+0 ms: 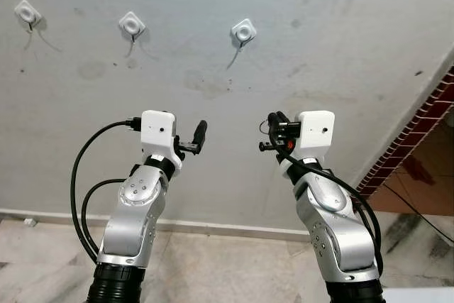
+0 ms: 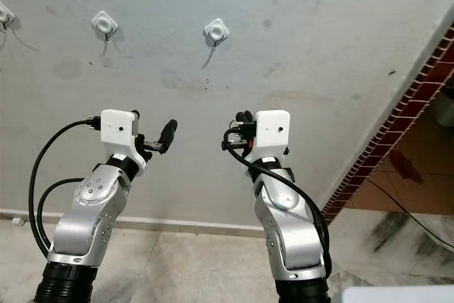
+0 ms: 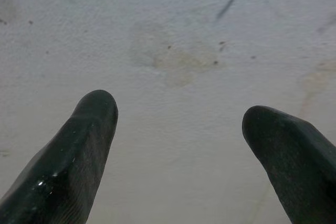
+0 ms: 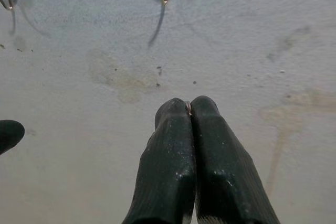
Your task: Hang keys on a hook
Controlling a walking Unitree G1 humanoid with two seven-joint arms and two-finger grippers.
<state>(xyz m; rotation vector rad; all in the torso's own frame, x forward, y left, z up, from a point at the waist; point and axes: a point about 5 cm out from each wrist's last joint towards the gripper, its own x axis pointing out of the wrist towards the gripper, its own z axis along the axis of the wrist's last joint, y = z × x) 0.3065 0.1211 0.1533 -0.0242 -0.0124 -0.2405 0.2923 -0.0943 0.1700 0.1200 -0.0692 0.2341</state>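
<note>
right gripper (image 4: 189, 109) pinches a thin ring, likely the keys, below the nearest hook (image 1: 243, 32). left gripper (image 3: 178, 124) hangs open. raise the ring squarely over the hook tip, then release.

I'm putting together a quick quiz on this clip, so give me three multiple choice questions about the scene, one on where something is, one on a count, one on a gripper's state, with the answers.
1. Where are the hooks?
A. on the floor
B. on the grey wall above both grippers
C. on the brick edge

2. How many hooks show in the left eye view?
A. one
B. three
C. five

3. How are the left gripper's fingers?
A. spread apart
C. pressed together
B. clamped on a cup

Answers:
1 B: the hooks sit on the wall, higher than the left gripper and right gripper.
2 B: three white hooks in a row.
3 A: the left wrist view shows a wide gap between its fingers; the right gripper's are pressed together.
</note>
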